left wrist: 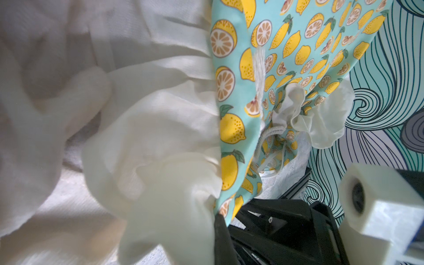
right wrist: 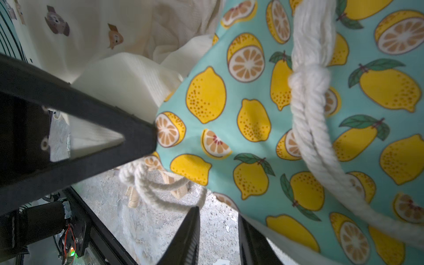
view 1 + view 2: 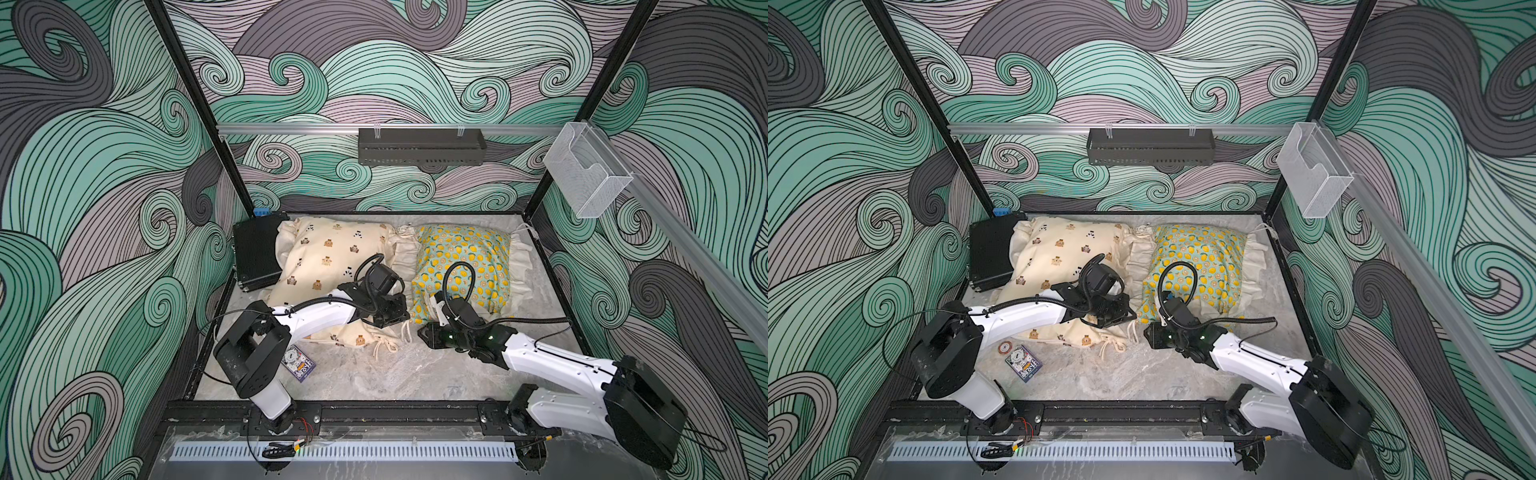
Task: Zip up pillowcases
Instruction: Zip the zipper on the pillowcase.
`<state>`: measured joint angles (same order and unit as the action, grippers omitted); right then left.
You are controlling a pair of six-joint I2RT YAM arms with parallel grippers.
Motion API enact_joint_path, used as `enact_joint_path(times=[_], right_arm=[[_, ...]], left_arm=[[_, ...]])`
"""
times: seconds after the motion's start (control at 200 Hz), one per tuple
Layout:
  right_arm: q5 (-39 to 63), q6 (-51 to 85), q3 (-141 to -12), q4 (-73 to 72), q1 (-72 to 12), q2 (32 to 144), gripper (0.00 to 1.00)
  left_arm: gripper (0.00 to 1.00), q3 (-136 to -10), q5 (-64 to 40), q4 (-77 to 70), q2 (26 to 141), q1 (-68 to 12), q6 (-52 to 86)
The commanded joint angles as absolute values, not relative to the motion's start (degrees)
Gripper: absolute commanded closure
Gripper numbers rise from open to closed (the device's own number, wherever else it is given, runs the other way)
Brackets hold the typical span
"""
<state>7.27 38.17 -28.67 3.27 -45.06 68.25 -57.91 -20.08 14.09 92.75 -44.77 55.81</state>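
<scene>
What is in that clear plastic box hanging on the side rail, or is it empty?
Empty: the clear box is see-through in both top views, and nothing shows inside it.

2 white arms, black joints, looped black corrugated cables, green lights

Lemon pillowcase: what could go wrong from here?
A cord loop lies right beside the right fingers; they may snag it rather than a zipper pull, which no view shows.
The left fingers sit close to the right ones at the lemon pillowcase corner, so the two could collide.
</scene>
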Motion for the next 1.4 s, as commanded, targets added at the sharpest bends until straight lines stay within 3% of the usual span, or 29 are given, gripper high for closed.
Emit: enact_joint_path(times=[0.0, 0.791, 1.396], right_arm=[[5.59, 38.43, -28.07, 0.78, -45.35, 69.36, 0.67], [3.55, 37.27, -27.82, -4.16, -45.44, 71.37, 0.69], [1.94, 37.24, -28.16, -2.48, -45.44, 69.48, 0.84]], left_arm=[[1.00, -58.27, -20.74, 13.89, 90.81, -45.09, 55.90], [1.00, -58.10, -21.09, 14.02, 90.04, -45.09, 55.30], [1.00, -58.10, -20.98, 13.84, 90.11, -45.09, 55.19]])
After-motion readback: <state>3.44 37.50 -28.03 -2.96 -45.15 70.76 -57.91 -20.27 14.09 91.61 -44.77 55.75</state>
